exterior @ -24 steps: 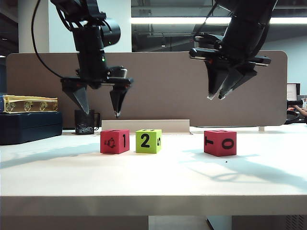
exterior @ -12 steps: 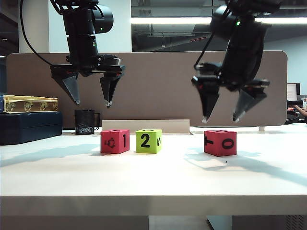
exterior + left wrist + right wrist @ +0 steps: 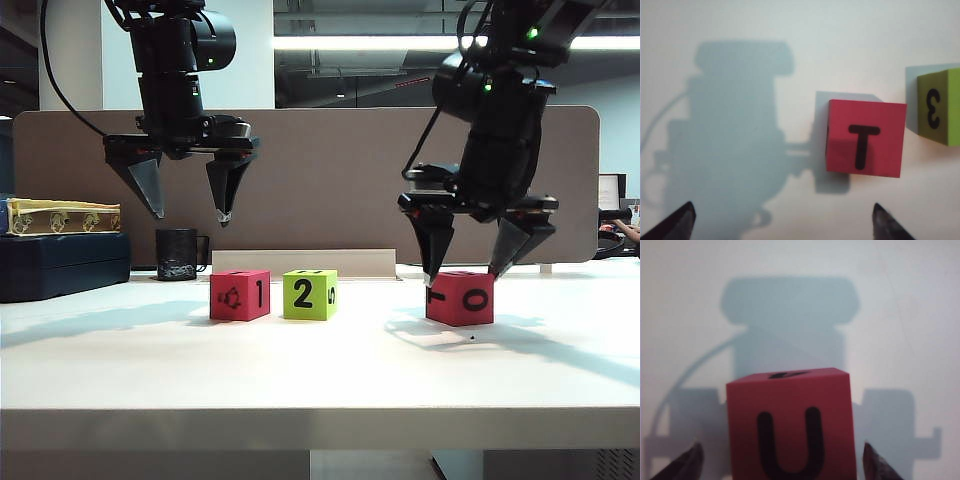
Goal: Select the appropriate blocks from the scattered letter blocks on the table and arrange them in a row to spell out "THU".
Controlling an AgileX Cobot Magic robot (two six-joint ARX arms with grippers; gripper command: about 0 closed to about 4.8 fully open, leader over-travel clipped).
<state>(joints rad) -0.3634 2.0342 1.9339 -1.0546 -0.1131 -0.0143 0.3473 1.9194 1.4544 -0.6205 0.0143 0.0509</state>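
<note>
Now my right hand [image 3: 466,274] straddles the red U block [image 3: 460,298], released; left hand [image 3: 190,214] released, high above the T block [image 3: 240,295].

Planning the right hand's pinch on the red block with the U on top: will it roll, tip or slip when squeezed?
The red U block is a flat-faced cube, so it should sit steady rather than roll. Its faces look matte, so probably not slippery. The open right hand straddles it near the top edge; a pinch that high might tilt it on the table.
</note>
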